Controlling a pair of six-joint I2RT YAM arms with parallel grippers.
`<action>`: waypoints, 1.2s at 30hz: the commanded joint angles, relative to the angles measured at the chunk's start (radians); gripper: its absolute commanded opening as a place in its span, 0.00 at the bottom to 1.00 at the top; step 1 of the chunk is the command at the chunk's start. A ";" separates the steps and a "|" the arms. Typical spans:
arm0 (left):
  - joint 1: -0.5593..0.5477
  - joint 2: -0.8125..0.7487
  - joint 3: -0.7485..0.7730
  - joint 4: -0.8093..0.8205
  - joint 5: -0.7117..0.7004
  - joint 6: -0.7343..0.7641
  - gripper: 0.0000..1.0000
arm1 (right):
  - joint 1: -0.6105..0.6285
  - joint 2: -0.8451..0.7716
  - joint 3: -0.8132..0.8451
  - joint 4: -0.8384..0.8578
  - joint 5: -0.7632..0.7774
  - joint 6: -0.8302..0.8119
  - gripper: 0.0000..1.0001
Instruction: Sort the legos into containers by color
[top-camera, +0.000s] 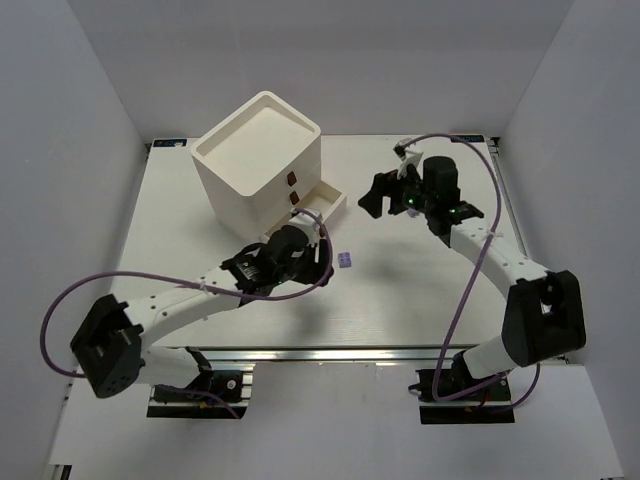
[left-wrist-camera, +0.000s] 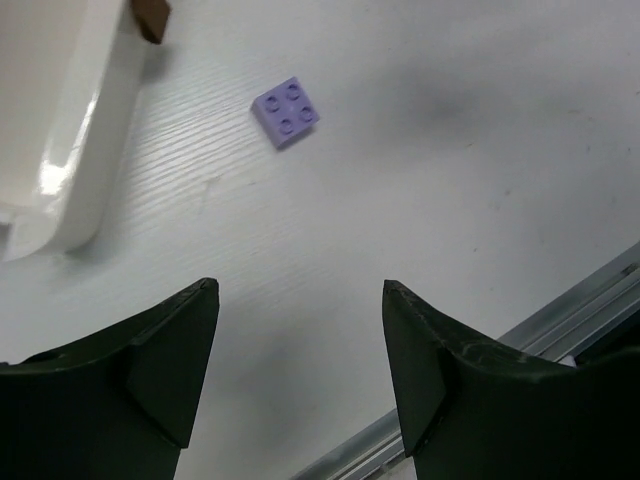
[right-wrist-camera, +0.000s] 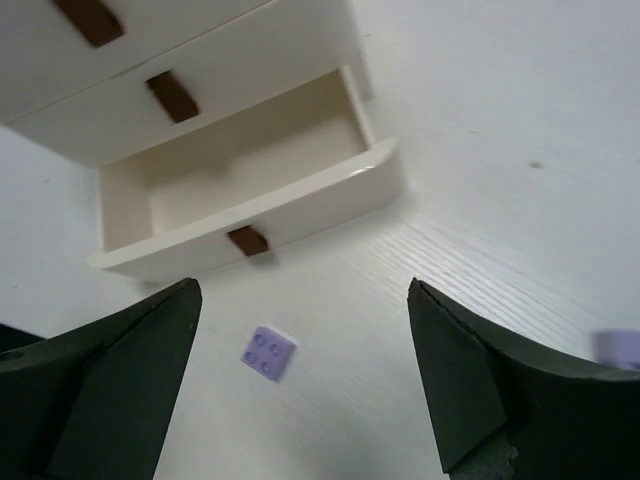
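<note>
One pale purple lego (top-camera: 345, 260) lies on the table in front of the white cabinet (top-camera: 258, 155). The cabinet's bottom drawer (top-camera: 328, 200) is pulled open; the part of its inside (right-wrist-camera: 240, 160) that shows holds nothing. My left gripper (top-camera: 318, 268) is open and empty just left of the lego, which lies ahead of its fingers (left-wrist-camera: 287, 110). My right gripper (top-camera: 378, 198) is open and empty, above the table right of the drawer, with the lego (right-wrist-camera: 268, 354) below between its fingers. A second purple piece (right-wrist-camera: 620, 348) peeks out at the right edge. No green legos show.
The two upper drawers are shut, their red-brown handles (right-wrist-camera: 172, 97) facing the right gripper. The open drawer's rim (left-wrist-camera: 80, 150) is close on the left gripper's left. An aluminium rail (left-wrist-camera: 560, 320) runs along the table's near edge. White walls surround the table.
</note>
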 joint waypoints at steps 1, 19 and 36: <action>-0.059 0.087 0.125 0.031 -0.108 -0.134 0.76 | -0.078 -0.068 0.126 -0.370 0.237 -0.063 0.89; -0.172 0.771 0.771 -0.434 -0.532 -0.354 0.86 | -0.321 -0.231 -0.021 -0.422 -0.214 -0.093 0.00; -0.152 0.908 0.814 -0.397 -0.498 -0.357 0.74 | -0.384 -0.214 -0.033 -0.433 -0.349 -0.109 0.00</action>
